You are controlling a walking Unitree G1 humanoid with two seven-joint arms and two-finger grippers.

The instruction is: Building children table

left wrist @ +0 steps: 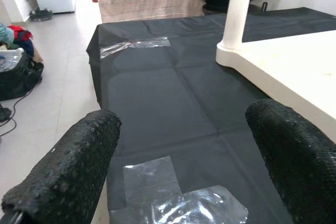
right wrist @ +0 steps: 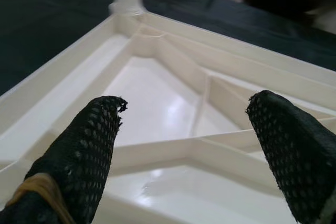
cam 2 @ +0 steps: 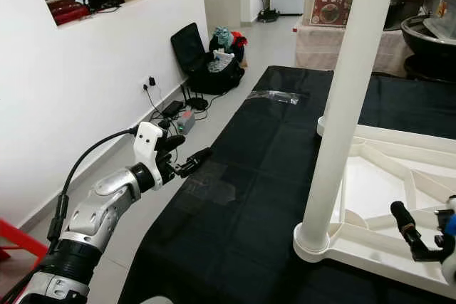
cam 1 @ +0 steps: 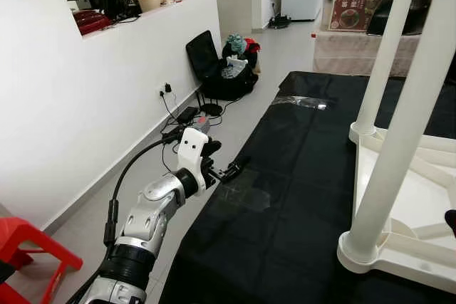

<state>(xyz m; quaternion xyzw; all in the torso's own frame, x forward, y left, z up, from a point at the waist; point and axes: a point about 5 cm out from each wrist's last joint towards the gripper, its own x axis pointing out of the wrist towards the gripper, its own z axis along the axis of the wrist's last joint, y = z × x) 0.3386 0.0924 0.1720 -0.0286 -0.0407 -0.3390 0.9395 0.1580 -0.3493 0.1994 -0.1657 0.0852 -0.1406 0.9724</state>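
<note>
Left tool wide over black sheet; right tool wide above upturned table.

Upturned white table on black sheet

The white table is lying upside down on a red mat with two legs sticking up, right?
Not quite: the mat is black, not red, as the right eye view shows. The rest holds: the white table lies upside down on it with two legs sticking up.

White upturned table stands on black sheet; left end effector hovers beside it.
</note>
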